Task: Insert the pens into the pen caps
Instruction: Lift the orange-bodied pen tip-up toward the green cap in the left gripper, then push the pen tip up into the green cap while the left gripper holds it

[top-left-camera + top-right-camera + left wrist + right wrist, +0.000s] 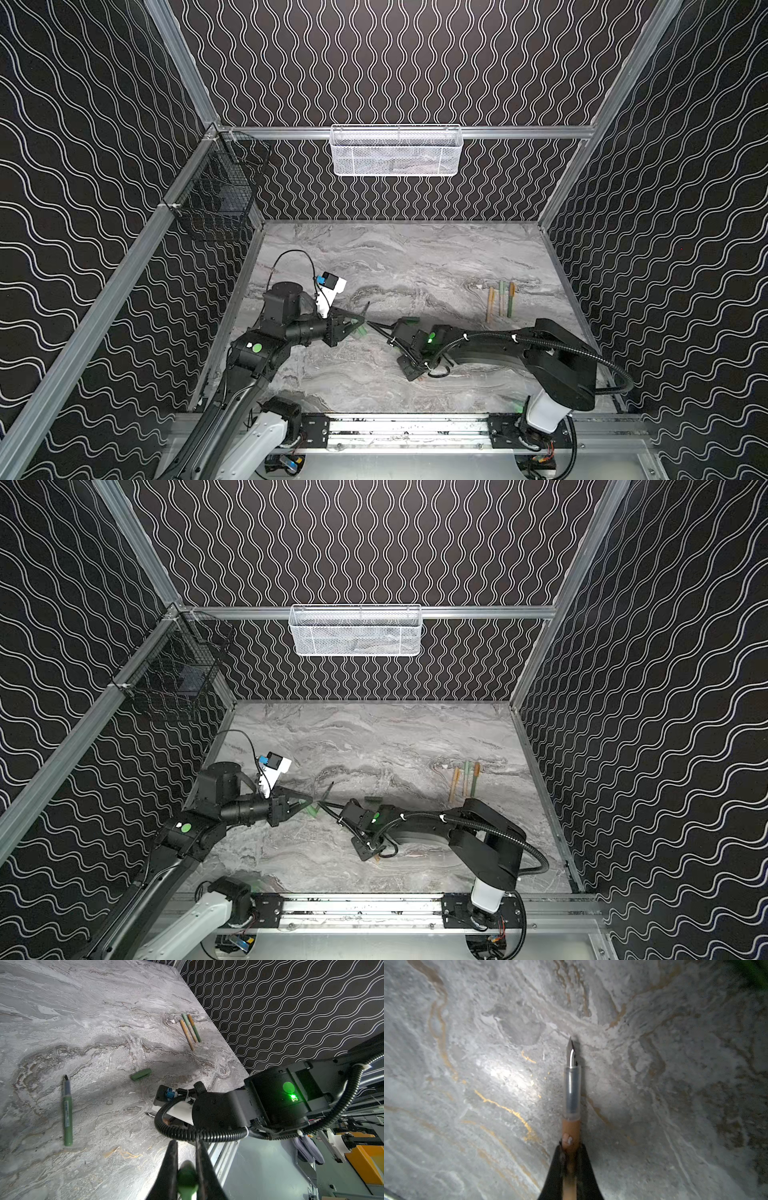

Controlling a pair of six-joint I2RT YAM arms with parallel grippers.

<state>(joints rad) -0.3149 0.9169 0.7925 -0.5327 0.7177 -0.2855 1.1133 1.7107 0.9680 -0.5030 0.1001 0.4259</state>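
Note:
My left gripper (360, 322) (186, 1147) is shut on a green pen cap (187, 1176), held well above the table's left half. My right gripper (380, 328) (571, 1147) is shut on an orange pen (571, 1093). Its bare nib points toward the left gripper, well below the held cap. An uncapped green pen (67, 1113) (366, 309) lies on the table just behind the two grippers. A loose green pen cap (140, 1074) (409, 319) lies beside the right wrist. Three more pens (500, 301) (190, 1030) lie side by side at the right and look capped.
The marble table (415, 257) is walled on three sides. A white mesh basket (397, 151) hangs on the back wall and a black wire basket (218, 187) on the left wall. The arms' base rail (407, 428) runs along the front edge.

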